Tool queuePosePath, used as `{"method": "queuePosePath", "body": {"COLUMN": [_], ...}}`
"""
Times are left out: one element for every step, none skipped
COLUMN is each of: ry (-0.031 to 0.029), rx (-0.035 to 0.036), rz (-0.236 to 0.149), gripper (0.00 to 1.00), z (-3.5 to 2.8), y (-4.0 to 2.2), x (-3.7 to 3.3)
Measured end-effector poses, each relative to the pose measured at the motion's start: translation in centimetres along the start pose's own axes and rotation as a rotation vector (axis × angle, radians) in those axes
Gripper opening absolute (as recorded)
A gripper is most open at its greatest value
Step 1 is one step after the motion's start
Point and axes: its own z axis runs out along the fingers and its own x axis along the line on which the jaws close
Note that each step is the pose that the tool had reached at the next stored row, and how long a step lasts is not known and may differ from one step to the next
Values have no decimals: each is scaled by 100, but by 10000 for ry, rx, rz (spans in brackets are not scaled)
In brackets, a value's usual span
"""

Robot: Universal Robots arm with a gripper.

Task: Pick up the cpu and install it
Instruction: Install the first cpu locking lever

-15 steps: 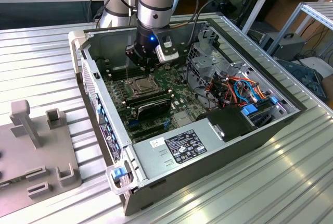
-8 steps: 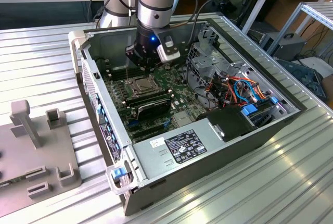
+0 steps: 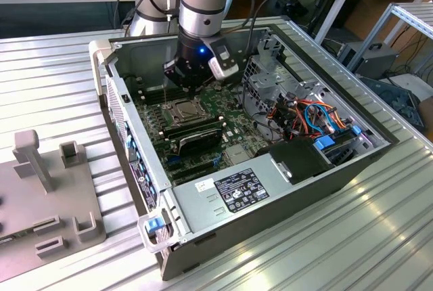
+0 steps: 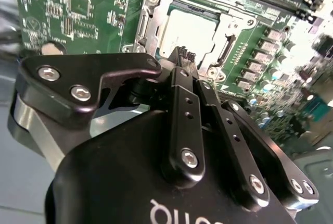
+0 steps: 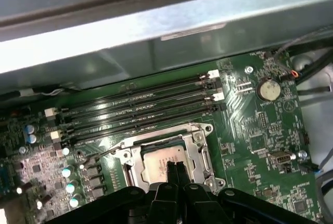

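Silver cpu (image 5: 162, 162) under end effector (image 5: 175, 168)

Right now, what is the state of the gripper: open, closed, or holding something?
Gripper: shut, fingers pressed together and holding nothing, tips just above the cpu that lies in the socket.

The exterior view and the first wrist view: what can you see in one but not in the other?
Exterior view alone: the whole open computer case, the robot arm reaching into it, orange and blue cables, and a grey block beside the case.

First wrist view alone: a round silver battery on the board, and the tool with its fingertips together just above the cpu.

Both: the green motherboard, the metal-framed socket and the long black memory slots.
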Motion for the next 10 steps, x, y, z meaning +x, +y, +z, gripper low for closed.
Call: {"method": "queuePosePath", "body": {"ry": [3, 8, 11, 17, 21, 24, 30, 33, 37, 42], "rx": [-6, -17, -21, -37, -44, -50, -65, -72, -78, -91], "rz": [-170, -442, -589, -986, -1177, -1357, -1727, -1911, -2087, -2425], "gripper": [11, 11, 11, 11, 11, 11, 11, 11, 11, 11], "z": [0, 0, 0, 0, 0, 0, 1, 1, 1, 2], "y": [0, 0, 0, 0, 0, 0, 0, 0, 0, 0], "x": [0, 0, 0, 0, 0, 0, 0, 0, 0, 0]}}
